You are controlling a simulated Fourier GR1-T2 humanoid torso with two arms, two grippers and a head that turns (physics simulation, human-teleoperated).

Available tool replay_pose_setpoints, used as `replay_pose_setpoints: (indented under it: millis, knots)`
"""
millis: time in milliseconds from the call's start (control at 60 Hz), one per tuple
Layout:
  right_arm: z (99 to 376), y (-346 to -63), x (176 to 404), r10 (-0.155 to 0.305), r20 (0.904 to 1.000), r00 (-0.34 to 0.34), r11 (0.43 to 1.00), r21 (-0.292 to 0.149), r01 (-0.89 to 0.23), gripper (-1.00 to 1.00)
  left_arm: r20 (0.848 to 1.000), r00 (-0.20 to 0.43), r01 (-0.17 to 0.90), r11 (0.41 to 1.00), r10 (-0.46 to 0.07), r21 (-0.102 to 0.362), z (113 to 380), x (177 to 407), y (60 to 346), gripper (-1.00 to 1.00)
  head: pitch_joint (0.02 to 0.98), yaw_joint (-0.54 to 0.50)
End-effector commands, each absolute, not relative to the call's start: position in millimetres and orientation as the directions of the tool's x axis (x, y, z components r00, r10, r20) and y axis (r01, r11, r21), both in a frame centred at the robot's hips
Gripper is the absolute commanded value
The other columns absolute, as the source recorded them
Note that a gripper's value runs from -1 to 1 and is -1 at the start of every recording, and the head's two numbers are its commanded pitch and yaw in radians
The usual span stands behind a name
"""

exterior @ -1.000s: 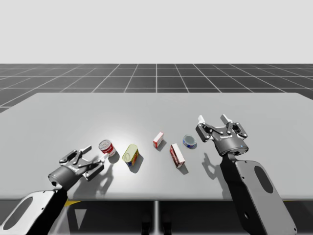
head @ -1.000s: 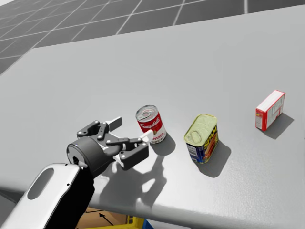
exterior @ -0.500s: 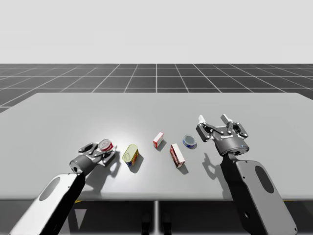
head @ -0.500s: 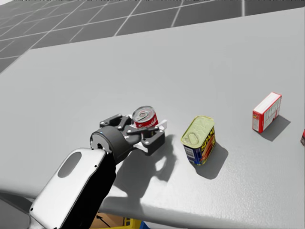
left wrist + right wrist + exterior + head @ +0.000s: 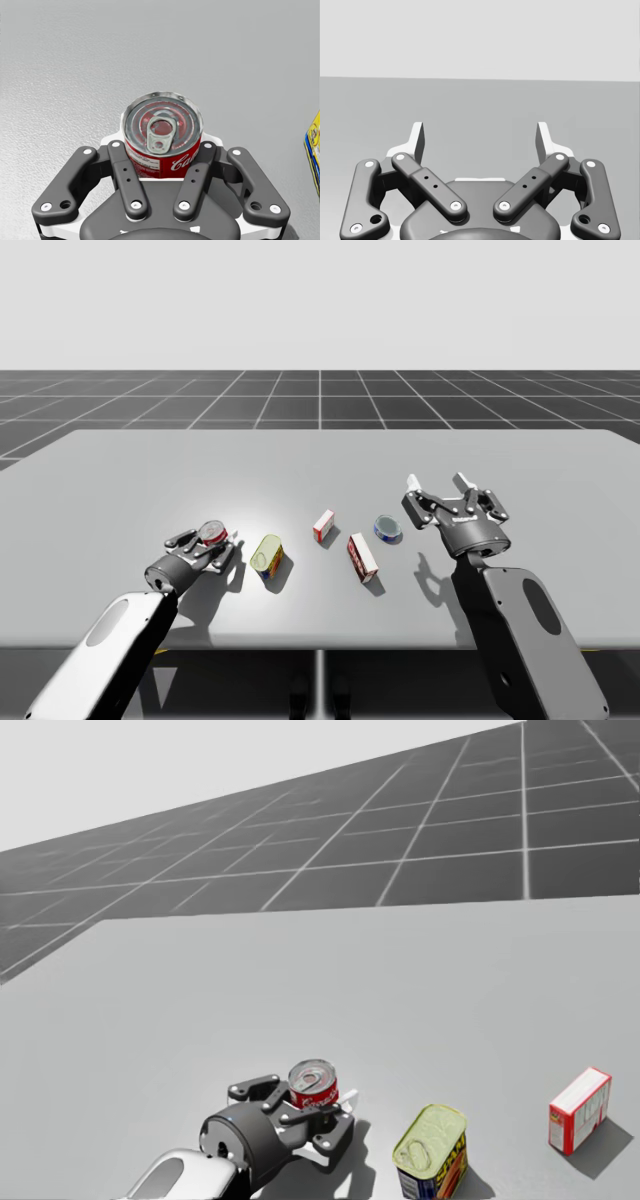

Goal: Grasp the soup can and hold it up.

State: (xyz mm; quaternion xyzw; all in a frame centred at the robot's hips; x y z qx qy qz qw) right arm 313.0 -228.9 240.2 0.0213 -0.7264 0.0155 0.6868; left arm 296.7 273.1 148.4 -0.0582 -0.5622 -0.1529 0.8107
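Left gripper [image 5: 162,152] is clamped on the soup can [image 5: 162,127], lower left of the high view; grasp looks made, so next I must lift it straight, with a firm squeeze

Our high camera looks down over the grey worktop [image 5: 320,455] from its near side. Our head camera, nearer, faces its left part, sharing the red-and-white cylindrical soup can [image 5: 213,533]. Our left wrist camera looks closely along our left claw [image 5: 161,150] onto that can, and the right one looks level past our right claw [image 5: 481,137].
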Motion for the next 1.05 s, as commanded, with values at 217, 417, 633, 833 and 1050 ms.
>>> replay_pose_setpoints:
  millis: [217,417,633,833,1050]
  knots:
    - [240,-230,314,-0.006,0.997,-0.078,1.0,0.003,-0.031,-1.0,0.913,0.335,0.406,0.91,-0.234,0.085,133,287,267,1.0,0.419,0.44]
    - [239,-230,315,-0.009,0.997,-0.077,1.0,0.007,-0.029,-1.0,0.936,0.249,0.38,0.914,-0.25,0.143,178,287,266,1.0,0.418,0.44]
    - [240,-231,315,-0.03,0.9973,-0.067,0.999,0.027,-0.042,-1.0,0.947,0.148,0.386,0.898,-0.284,0.209,236,289,268,1.0,0.412,0.44]
    - [240,-231,315,-0.03,0.9978,-0.059,0.998,0.026,-0.061,-1.0,0.95,0.067,0.372,0.891,-0.305,0.26,282,295,266,1.0,0.407,0.44]
    - [240,-231,314,-0.03,0.9989,-0.035,0.991,0.025,-0.131,-1.0,0.944,-0.061,0.334,0.885,-0.323,0.324,346,300,260,1.0,0.407,0.44]
